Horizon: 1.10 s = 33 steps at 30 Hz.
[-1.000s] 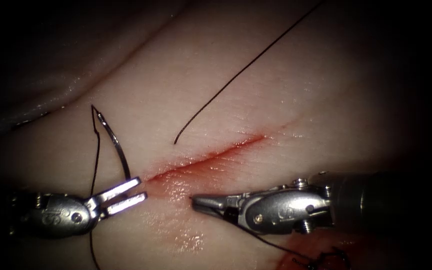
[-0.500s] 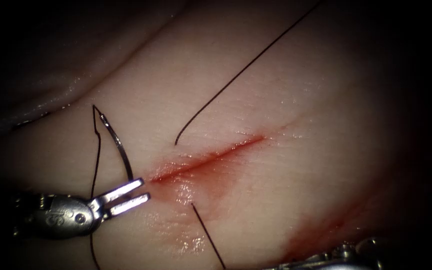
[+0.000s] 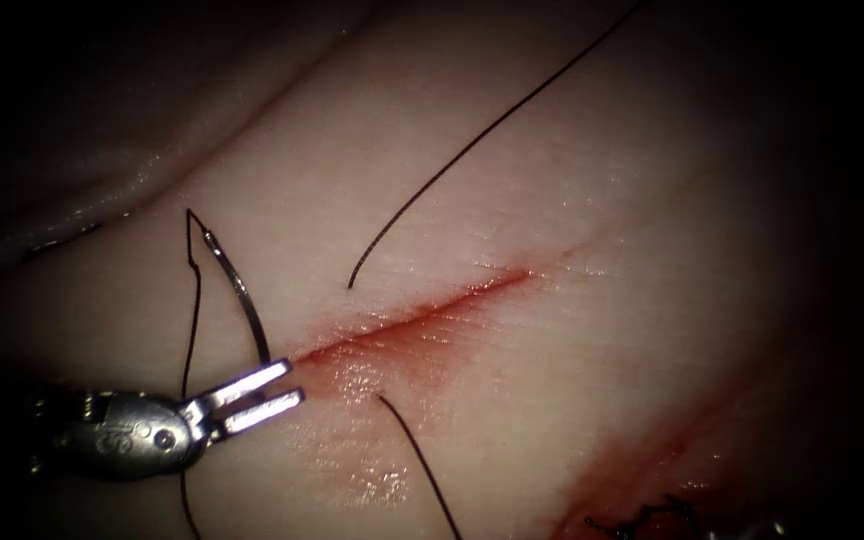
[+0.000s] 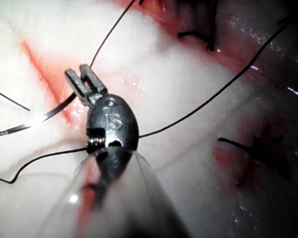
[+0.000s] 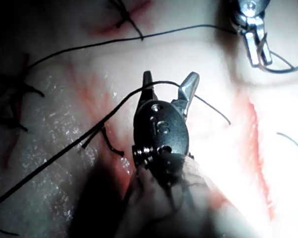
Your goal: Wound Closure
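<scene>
At the cut's left end point(image 3: 312, 352):
Needle point(image 3: 237, 290): lying outside the tissue point(image 3: 552, 220), your left claw point(image 3: 264, 393) pinching its end.
Right claw point(image 5: 170, 87): gaping, gripping nothing.
Risk: thread point(image 3: 472, 140) is draping nearby; it could snag.

Pale pink tissue point(image 3: 572, 330); cut point(image 3: 412, 320) red, red fluid point(image 3: 642, 460) smeared right of cut. Thread point(image 3: 482, 135) black. Needle point(image 3: 237, 290) silver, left of cut. Left tool point(image 3: 262, 392) shiny grey metal; right tool point(image 5: 169, 89) shiny grey too.

needle point(image 3: 235, 290) left of cut point(image 3: 412, 320); thread point(image 3: 417, 460) on tissue point(image 3: 572, 250).
</scene>
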Available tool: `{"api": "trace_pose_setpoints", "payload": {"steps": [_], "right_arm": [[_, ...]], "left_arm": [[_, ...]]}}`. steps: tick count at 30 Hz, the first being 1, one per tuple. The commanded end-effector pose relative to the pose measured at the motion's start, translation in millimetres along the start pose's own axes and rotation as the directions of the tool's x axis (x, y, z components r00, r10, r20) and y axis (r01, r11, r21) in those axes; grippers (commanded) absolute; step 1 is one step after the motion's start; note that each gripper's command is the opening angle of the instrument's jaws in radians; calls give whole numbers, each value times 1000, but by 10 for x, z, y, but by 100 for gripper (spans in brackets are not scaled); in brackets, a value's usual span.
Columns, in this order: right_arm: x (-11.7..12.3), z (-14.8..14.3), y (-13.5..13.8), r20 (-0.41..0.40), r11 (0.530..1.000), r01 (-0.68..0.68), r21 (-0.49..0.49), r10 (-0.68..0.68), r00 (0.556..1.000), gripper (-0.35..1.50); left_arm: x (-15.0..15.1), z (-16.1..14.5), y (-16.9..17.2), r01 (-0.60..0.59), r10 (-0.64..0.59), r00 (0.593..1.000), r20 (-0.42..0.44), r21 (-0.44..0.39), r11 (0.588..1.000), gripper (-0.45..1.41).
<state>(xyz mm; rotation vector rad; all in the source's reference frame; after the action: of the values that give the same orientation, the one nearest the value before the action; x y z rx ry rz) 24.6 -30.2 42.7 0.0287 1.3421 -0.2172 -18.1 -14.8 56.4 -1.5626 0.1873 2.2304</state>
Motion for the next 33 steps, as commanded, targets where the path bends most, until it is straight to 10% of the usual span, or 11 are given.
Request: {"api": "trace_pose_setpoints", "payload": {"steps": [1,18,24,26,33], "right_arm": [[-19,14,8,13,1000,-5,-15,5,1000,111],[-126,84,42,76,996,-1,-86,7,997,118],[-132,80,49,72,996,-8,-92,15,997,73],[-132,76,46,61,996,-11,-93,17,998,-35],[-114,59,29,38,999,-12,-31,14,999,-35]], "left_arm": [[-5,4,7,7,-7,1000,0,-2,1000,-45],[-7,5,7,11,-11,1000,0,-5,1000,-45],[-7,5,8,11,-11,1000,3,-7,1000,-45],[-7,5,8,11,-11,1000,1,-9,1000,-45],[-7,5,8,10,-10,1000,1,-9,1000,-45]]}}
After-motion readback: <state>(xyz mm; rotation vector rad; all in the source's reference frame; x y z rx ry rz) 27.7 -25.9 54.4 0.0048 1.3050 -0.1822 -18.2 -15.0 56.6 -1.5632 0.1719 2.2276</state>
